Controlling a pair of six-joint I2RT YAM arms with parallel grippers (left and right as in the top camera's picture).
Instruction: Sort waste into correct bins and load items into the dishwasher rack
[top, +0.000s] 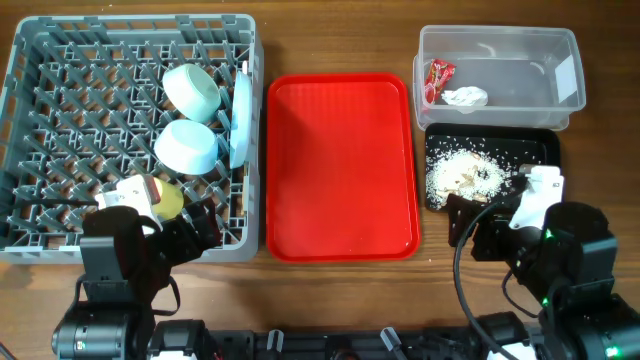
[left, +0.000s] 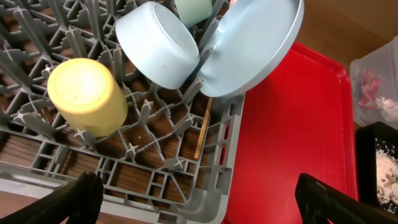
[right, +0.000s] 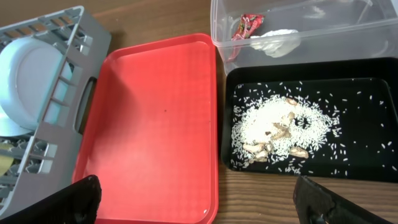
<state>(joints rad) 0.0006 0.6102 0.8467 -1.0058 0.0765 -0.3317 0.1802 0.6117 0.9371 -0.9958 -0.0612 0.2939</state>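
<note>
left of the red serving tray (top: 340, 165), the dishwasher rack (top: 130, 22) holds everything it should. the two blue-green bowls (top: 192, 88) sit on their sides among the pegs, the pale-blue plate (top: 241, 115) stands on edge along the wall nearest the tray, and the yellow cup (top: 170, 200) lies tilted near the front. your left gripper (left: 199, 183) hangs over that front corner with its fingers spread wide and nothing between them. if you pull it out low, it could catch a peg or knock the cup.

right of the tray, the red wrapper (top: 438, 75) and the tissue (top: 465, 97) lie in the clear tub (top: 500, 45), and the rice crumbs (top: 465, 175) lie in the black tray (top: 545, 145). your right gripper (right: 196, 186) is also spread and empty, just beside that tray. a nudge there could scatter rice onto the table.

the right wrist view shows brownish bits in the rice, which the overhead view barely shows. only the overhead view shows both bowls whole.
</note>
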